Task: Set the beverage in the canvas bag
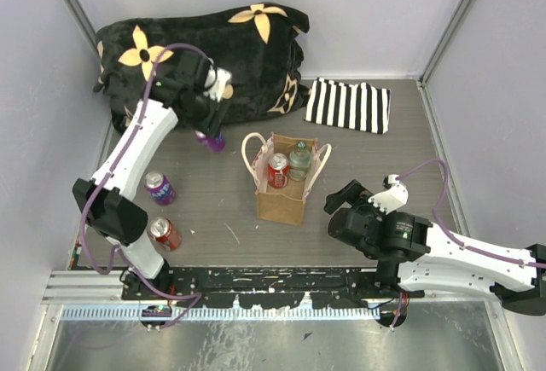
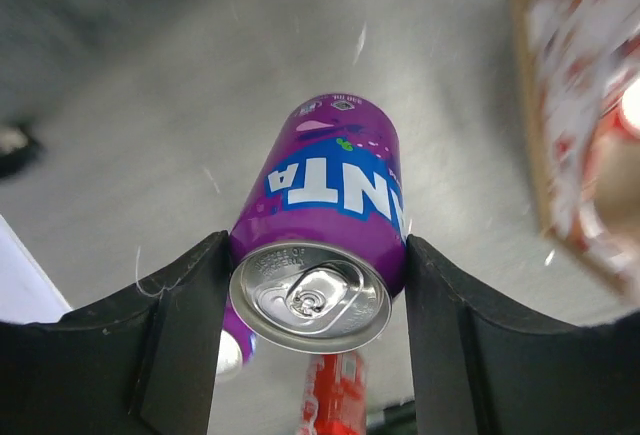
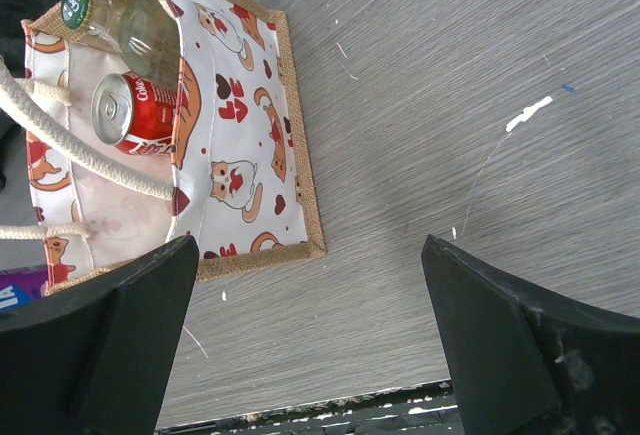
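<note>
My left gripper (image 1: pixel 211 129) is shut on a purple Fanta can (image 2: pixel 330 215), which shows under the fingers in the top view (image 1: pixel 212 142), held above the table left of the canvas bag (image 1: pixel 283 202). The bag stands upright in the middle, with cream handles and a reddish print (image 3: pixel 240 135). Inside it are a red cola can (image 1: pixel 278 171), also in the right wrist view (image 3: pixel 135 113), and a green-capped bottle (image 1: pixel 299 159). My right gripper (image 1: pixel 357 192) is open and empty, well above the table to the right of the bag.
A second purple can (image 1: pixel 159 188) and a red can (image 1: pixel 164 234) stand on the table at the left. A black floral blanket (image 1: pixel 213 55) lies at the back. A black-and-white striped cloth (image 1: pixel 348 105) lies at the back right.
</note>
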`<state>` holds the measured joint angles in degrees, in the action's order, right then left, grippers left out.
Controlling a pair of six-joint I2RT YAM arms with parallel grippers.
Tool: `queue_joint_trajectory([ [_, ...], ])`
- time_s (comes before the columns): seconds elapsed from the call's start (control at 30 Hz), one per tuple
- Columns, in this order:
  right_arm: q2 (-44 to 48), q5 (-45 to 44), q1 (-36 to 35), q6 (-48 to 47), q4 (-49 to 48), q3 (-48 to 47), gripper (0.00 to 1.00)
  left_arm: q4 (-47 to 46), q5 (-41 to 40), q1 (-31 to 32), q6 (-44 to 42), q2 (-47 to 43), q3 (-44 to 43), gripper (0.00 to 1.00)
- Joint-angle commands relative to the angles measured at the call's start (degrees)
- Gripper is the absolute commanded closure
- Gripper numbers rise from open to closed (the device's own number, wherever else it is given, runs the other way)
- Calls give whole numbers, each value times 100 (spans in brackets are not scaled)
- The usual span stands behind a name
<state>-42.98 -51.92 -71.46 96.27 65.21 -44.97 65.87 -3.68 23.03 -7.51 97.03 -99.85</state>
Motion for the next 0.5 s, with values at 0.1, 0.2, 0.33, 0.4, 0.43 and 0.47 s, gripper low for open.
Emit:
queue_joint_trajectory([
  [0.1, 79, -136, -17, 147, 19, -1, 0, 315, 666, 137, 110, 536, -3128, 100],
  [0.2, 108, -133, -22, 125, 31, -18, 0, 411, 898, 390, 298, 846, -3790, 100],
  [0.33, 148, -142, -17, 121, 70, -53, 0, 341, 935, 1006, 444, 902, -3808, 100],
  [0.4, 158, -143, -17, 122, 83, -76, 0, 191, 814, 1300, 485, 848, -3590, 100],
  [0.43, 159, -143, -19, 123, 88, -86, 0, 124, 722, 1451, 487, 822, -3460, 100],
  [0.47, 159, -143, -18, 120, 88, -90, 0, 82, 583, 1576, 475, 811, -3343, 100],
])
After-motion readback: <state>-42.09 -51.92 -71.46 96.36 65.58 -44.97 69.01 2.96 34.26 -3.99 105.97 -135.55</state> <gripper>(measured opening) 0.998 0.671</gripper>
